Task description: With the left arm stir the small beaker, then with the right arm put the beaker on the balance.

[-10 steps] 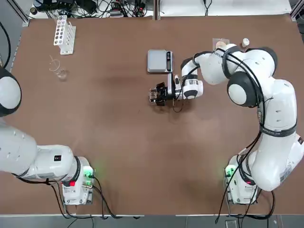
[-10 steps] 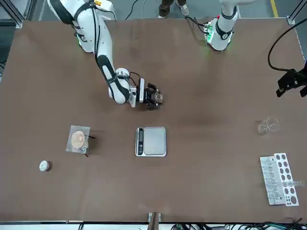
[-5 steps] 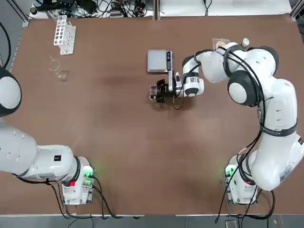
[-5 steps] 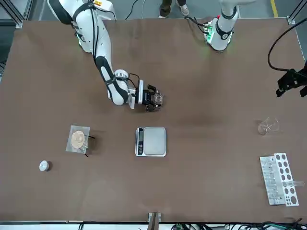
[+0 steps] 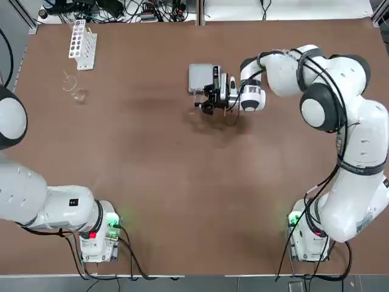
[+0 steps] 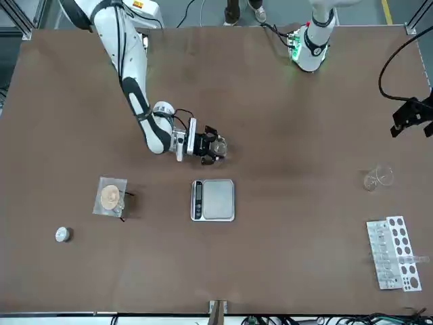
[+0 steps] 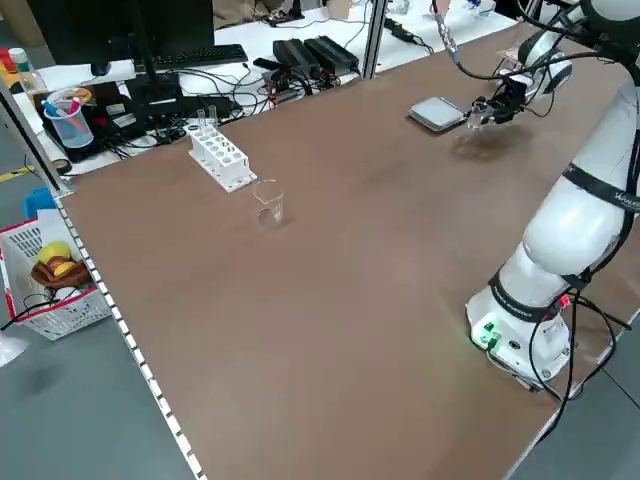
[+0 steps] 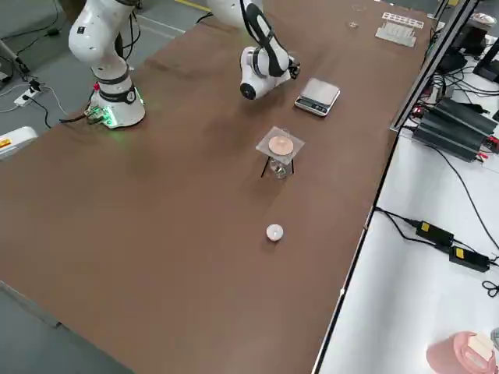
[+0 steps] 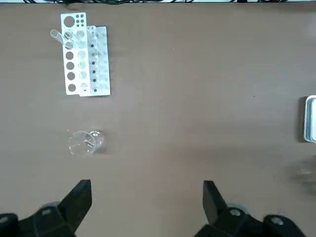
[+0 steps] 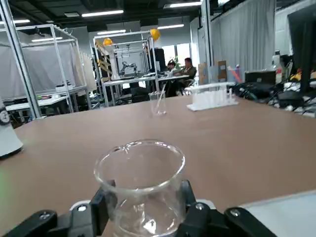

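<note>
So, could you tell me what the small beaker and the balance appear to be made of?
The small beaker, held in the right hand, looks like clear glass: the table shows through its wall, and its rim has a pouring lip. The balance seems to have a brushed silver-grey metal plate beside a dark strip, probably plastic.

Brown table [image 5: 152, 182] with lab things

Balance [image 5: 200, 78] upper middle; rack [image 5: 82, 42] and glass [image 5: 78, 94] upper left.
</note>
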`<state>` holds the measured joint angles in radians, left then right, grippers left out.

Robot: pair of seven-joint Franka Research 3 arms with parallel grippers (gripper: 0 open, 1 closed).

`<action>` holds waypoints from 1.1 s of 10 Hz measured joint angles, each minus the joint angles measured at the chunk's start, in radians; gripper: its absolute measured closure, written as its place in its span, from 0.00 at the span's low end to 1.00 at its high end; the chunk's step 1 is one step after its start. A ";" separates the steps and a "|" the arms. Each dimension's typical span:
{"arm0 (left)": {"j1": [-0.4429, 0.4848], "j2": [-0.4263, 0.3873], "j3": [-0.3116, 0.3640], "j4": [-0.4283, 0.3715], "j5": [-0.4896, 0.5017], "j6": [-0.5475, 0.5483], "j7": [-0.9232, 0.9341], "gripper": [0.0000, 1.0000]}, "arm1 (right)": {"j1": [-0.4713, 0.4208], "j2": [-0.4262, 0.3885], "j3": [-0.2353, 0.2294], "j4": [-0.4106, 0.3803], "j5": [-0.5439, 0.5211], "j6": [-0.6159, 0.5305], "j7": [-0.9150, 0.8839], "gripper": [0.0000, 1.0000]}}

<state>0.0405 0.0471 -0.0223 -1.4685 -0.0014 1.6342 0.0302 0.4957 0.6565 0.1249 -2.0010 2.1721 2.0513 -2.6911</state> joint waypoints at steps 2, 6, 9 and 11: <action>0.000 0.000 0.000 0.000 0.000 0.000 0.000 0.00 | -0.018 -0.019 -0.001 0.006 0.004 0.000 0.029 0.41; 0.001 0.000 0.001 0.000 0.000 0.000 0.000 0.00 | -0.051 -0.020 -0.008 0.078 0.009 0.011 0.078 0.41; 0.001 0.000 0.001 0.000 0.000 0.000 0.000 0.00 | -0.052 -0.005 -0.042 0.131 0.009 0.073 0.126 0.41; 0.001 0.000 0.001 0.000 0.000 0.000 0.000 0.00 | -0.053 0.028 -0.064 0.156 0.009 0.081 0.129 0.41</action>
<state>0.0416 0.0471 -0.0216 -1.4684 -0.0013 1.6340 0.0301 0.4428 0.6849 0.0613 -1.8447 2.1813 2.1323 -2.5619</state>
